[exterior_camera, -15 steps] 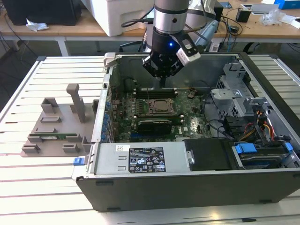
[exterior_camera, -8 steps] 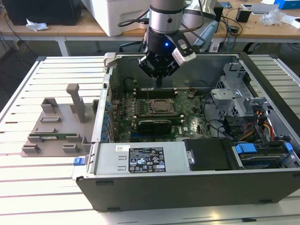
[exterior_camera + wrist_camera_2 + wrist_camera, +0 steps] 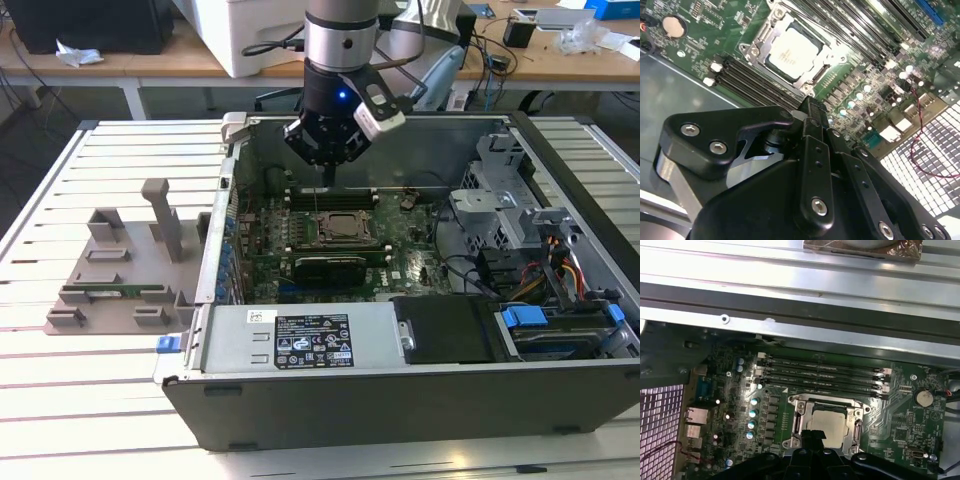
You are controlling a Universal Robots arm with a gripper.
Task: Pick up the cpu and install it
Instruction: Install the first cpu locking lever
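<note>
The fingers point(image 3: 327, 160) hang just above the cpu point(image 3: 793, 52); whether they are apart or together cannot be told. Directly beneath them, this flat square chip with its pale metal top lies in the silver-framed socket point(image 3: 827, 424) on the green motherboard point(image 3: 900, 425). Dark memory slots point(image 3: 822, 374) run alongside. Further out stand the grey steel computer case point(image 3: 400, 390) and the slatted counter point(image 3: 80, 400).

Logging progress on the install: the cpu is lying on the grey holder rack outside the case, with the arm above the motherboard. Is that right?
Not quite. The cpu already sits in the motherboard socket inside the case, as both wrist views show. The arm does hang above the motherboard; the pincer is over the socket in the exterior view.
</note>
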